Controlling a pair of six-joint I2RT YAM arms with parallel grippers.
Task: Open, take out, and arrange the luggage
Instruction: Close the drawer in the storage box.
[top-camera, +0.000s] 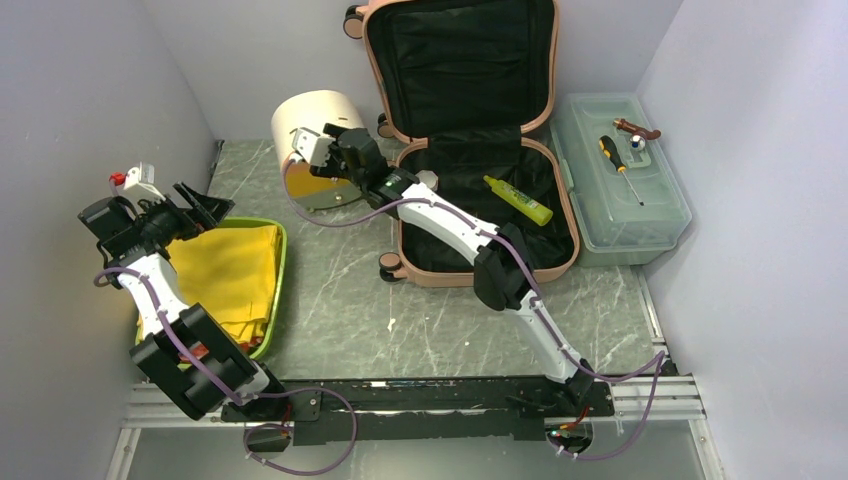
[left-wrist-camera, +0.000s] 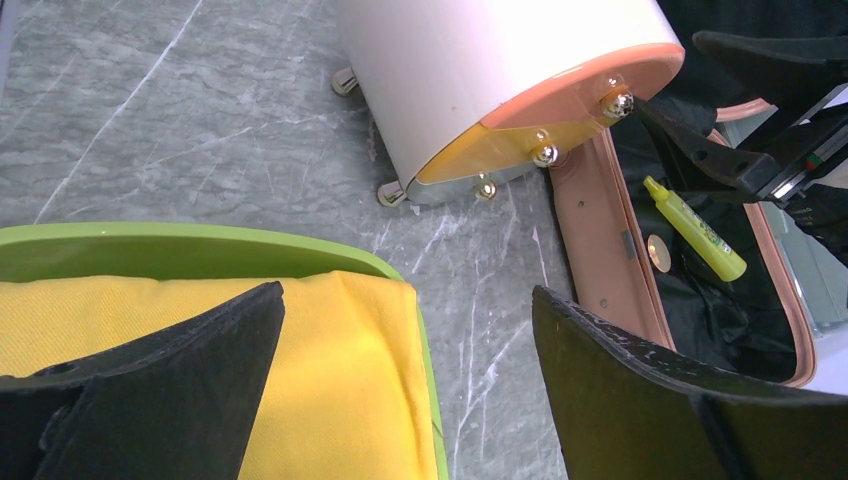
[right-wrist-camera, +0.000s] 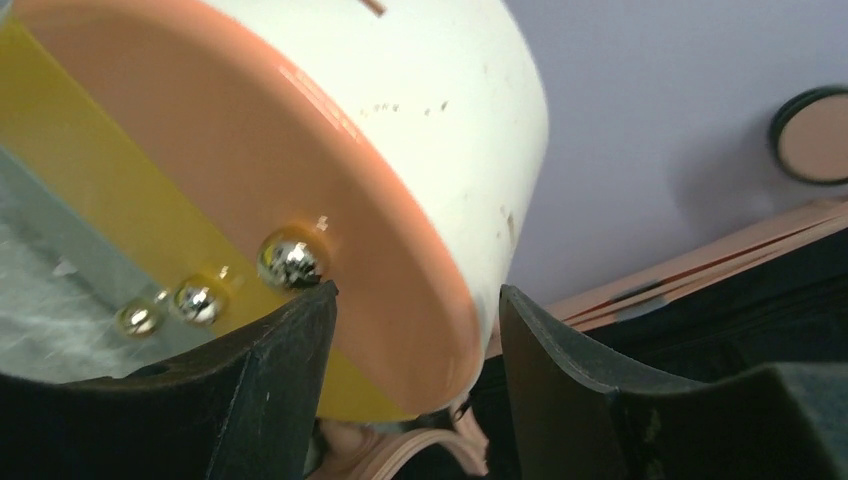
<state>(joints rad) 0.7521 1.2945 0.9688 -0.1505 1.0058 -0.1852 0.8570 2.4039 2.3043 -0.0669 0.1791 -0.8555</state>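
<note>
Right arm (top-camera: 450, 222) stretches far-left past the luggage (top-camera: 455, 60), jaws part open at the box (top-camera: 310, 112). Left arm (top-camera: 160, 290) bends left, jaws released.

We see a grey-green marbled surface (top-camera: 340, 300) veined with pale lines, closed in by plain lavender-grey walls: a left wall (top-camera: 70, 100), a back wall (top-camera: 250, 50) and a right wall (top-camera: 760, 120). A silver metal rail (top-camera: 660, 400) runs along its near edge. Our light is soft and even, the shadows faint.
</note>
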